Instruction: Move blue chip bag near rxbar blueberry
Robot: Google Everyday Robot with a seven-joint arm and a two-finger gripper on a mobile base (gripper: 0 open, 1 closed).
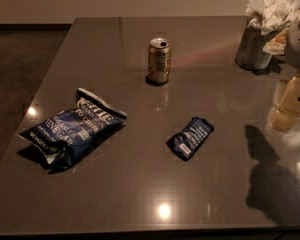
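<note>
The blue chip bag (71, 129) lies crinkled on the left part of the grey table (140, 184), white lettering up. The rxbar blueberry (190, 138), a small dark-blue wrapper with a white label, lies right of the table's middle, well apart from the bag. My gripper (289, 105), cream-coloured, hangs at the right edge of the camera view above the table, to the right of the bar and far from the bag. It holds nothing that I can see.
A gold drink can (159, 60) stands upright behind the two wrappers. A metal cup stuffed with white napkins (260, 31) stands at the back right. The arm's shadow (267, 176) falls on the table's front right. The table's left edge runs next to the bag.
</note>
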